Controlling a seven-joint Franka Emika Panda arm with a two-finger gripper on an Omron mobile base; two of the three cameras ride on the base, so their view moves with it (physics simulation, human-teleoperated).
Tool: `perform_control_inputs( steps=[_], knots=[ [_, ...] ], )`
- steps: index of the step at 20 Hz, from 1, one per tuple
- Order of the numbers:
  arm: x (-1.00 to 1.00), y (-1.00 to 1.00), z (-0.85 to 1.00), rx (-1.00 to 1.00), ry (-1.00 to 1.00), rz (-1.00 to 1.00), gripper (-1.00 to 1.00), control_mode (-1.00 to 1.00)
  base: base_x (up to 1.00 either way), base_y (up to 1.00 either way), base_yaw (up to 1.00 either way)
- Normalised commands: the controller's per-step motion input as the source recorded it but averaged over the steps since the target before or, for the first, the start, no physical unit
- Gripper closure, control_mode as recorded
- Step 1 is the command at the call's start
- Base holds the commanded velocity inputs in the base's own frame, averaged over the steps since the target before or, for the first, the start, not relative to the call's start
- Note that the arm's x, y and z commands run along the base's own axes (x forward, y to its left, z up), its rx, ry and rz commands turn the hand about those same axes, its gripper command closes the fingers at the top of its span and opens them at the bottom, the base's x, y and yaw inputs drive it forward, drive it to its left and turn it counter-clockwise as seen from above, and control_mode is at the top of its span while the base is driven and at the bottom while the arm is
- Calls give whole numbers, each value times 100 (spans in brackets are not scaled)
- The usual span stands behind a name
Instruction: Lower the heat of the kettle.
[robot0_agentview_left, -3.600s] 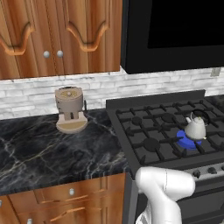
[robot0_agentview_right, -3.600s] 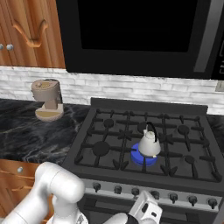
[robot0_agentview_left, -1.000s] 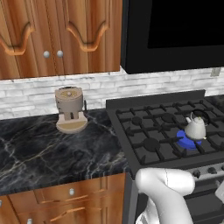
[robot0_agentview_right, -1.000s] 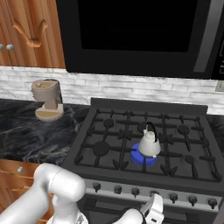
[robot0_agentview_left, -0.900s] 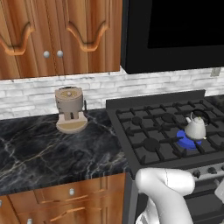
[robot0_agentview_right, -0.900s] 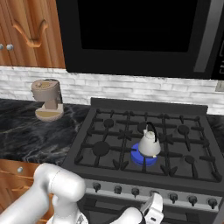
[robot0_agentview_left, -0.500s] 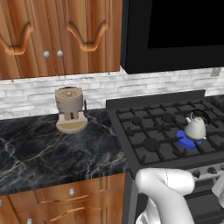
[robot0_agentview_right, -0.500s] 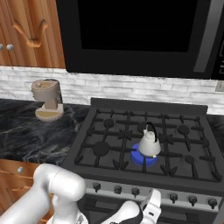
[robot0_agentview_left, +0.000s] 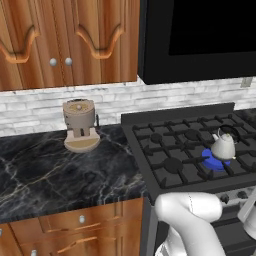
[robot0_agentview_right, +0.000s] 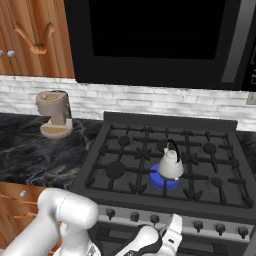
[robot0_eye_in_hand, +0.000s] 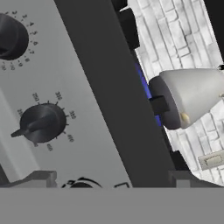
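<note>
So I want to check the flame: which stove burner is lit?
The front burner under the kettle, just right of centre: a blue flame rings its base. The other burners on the stove are dark and bare.

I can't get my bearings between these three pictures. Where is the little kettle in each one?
Left base view: the kettle sits at the right on the stove, over a blue flame.
Right base view: it stands near the middle of the stove, on the same blue flame.
Hand view: it lies at the right, turned sideways, beyond the stove's knobs.
Shared landmark: the blue flame under the kettle.
</note>
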Motion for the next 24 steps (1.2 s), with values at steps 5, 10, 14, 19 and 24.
perform_control_inputs(
  steps=[5, 10, 14, 19, 24],
  knots=[
    [11, -9, -16, 0, 0, 0, -100, -100, 0, 0, 0],
    [6, -22, -17, 0, 0, 0, -100, -100, 0, 0, 0],
    [5, -26, -20, 0, 0, 0, -100, -100, 0, 0, 0],
    [15, -8, -15, 0, 0, 0, -100, -100, 0, 0, 0],
    [18, 0, -10, 0, 0, 0, -100, -100, 0, 0, 0]
  ],
)
